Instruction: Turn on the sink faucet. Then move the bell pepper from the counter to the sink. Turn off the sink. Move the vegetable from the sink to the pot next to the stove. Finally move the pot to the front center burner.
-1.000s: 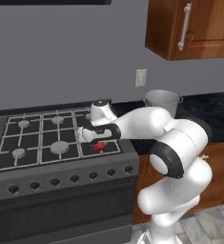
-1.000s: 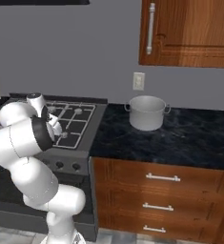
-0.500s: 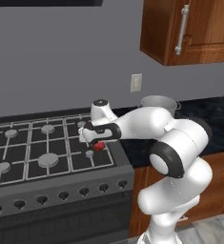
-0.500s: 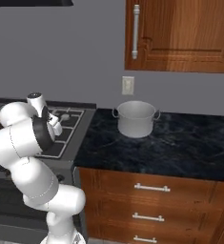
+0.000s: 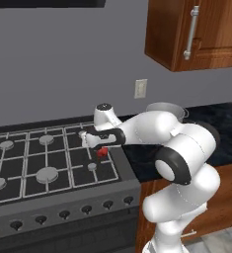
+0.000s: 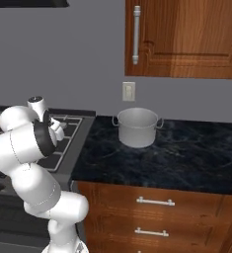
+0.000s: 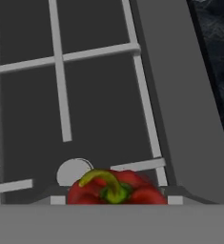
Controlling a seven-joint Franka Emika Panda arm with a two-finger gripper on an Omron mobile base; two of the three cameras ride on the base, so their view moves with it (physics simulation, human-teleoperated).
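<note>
Above the gas stove (image 5: 43, 163), the gripper (image 5: 101, 149) clasps the red bell pepper (image 7: 116, 188), carrying it toward the steel pot (image 6: 136, 127).

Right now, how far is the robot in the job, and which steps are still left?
The sink steps look done: the tool holds the red bell pepper above the stove, well away from any sink. In hand is carrying it to the pot, which stands on the counter beside the stove. Still left: drop the pepper in, then move the pot to the front center burner.
</note>
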